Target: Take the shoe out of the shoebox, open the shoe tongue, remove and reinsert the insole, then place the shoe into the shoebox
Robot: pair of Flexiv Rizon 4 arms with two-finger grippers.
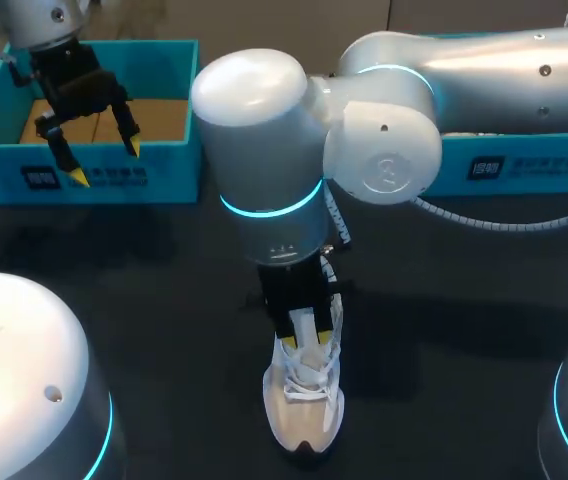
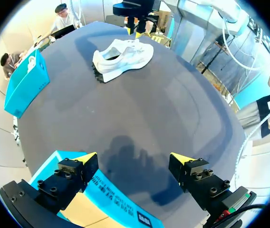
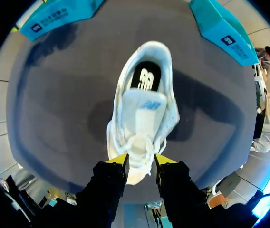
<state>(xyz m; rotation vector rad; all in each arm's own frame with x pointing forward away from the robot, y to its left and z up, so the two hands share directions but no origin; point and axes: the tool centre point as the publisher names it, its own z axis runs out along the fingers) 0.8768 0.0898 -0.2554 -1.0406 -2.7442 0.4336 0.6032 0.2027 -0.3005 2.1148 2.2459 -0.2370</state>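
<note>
Now shoe [image 1: 304, 405] upright on tabletop [image 1: 144, 300], out of shoebox [image 1: 94, 178]. Right end effector [image 3: 141, 160] low over laces [image 3: 136, 142]; part shut, grip cannot be told. Left end effector [image 1: 101, 160] wide open, empty, above shoebox. Advice: pinch only tongue [image 3: 144, 107] top, lift gently toward toe, avoid snagging laces.
</note>
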